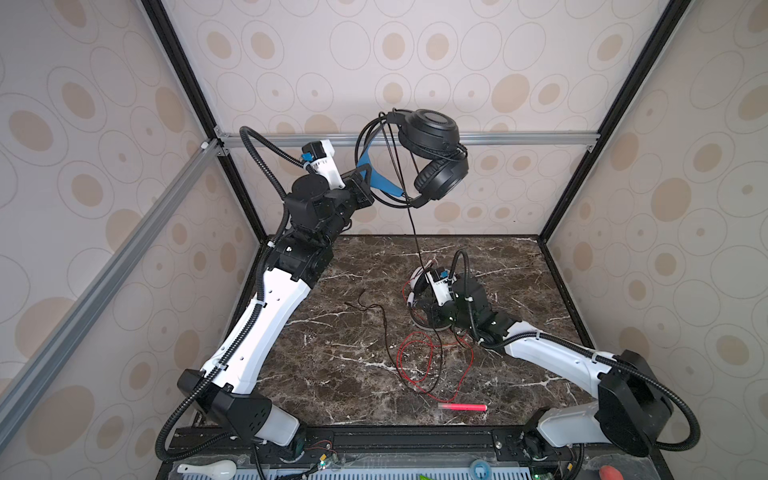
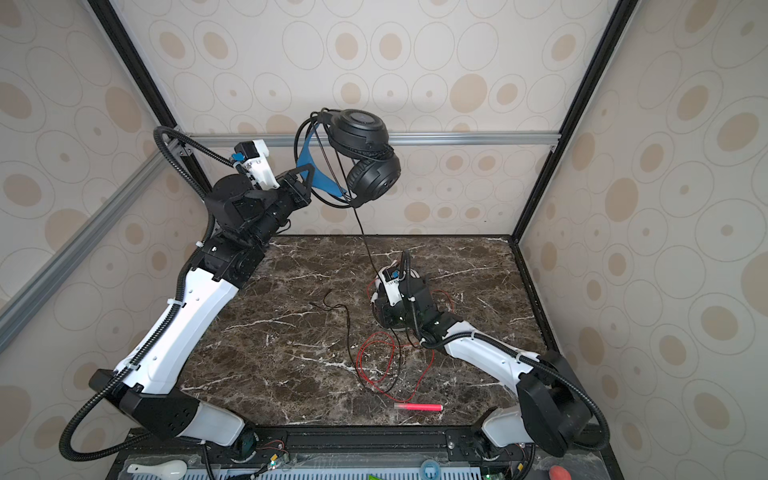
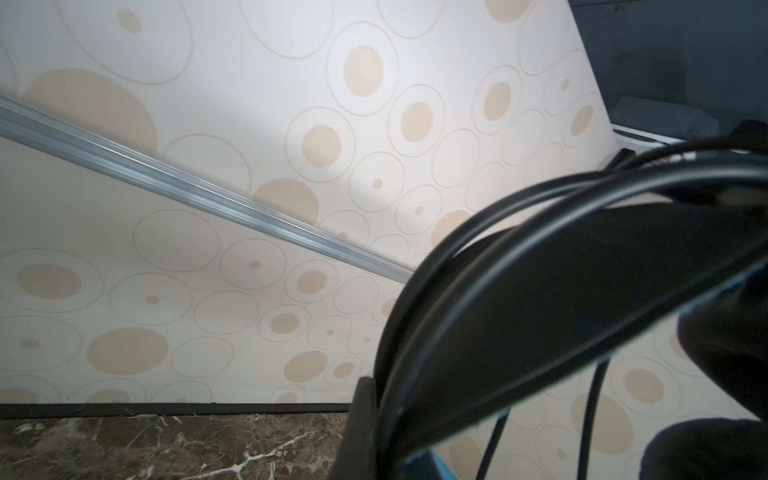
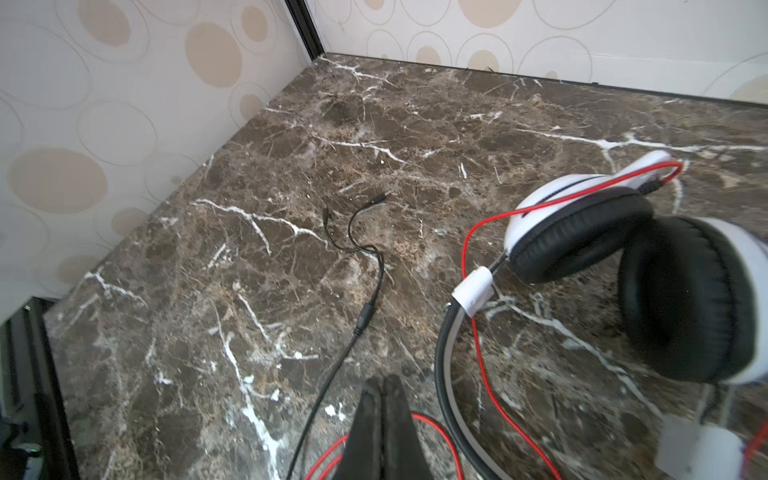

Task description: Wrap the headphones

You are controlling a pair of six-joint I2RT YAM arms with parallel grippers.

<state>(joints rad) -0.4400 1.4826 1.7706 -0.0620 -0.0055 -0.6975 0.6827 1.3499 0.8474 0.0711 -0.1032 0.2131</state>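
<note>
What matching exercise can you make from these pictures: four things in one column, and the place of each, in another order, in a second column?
Things
1. black headphones
2. white headphones
3. red cable
4. pink stick

Places
A. near the front edge of the table
B. in the air, held by the left gripper
C. on the table, beside the right gripper
D. in loose loops on the table

Pairs: 1-B, 2-C, 3-D, 4-A

white headset (image 1: 415,276): mostly hidden under right arm (image 1: 552,353) | red cable (image 4: 464,249): cut off
</note>
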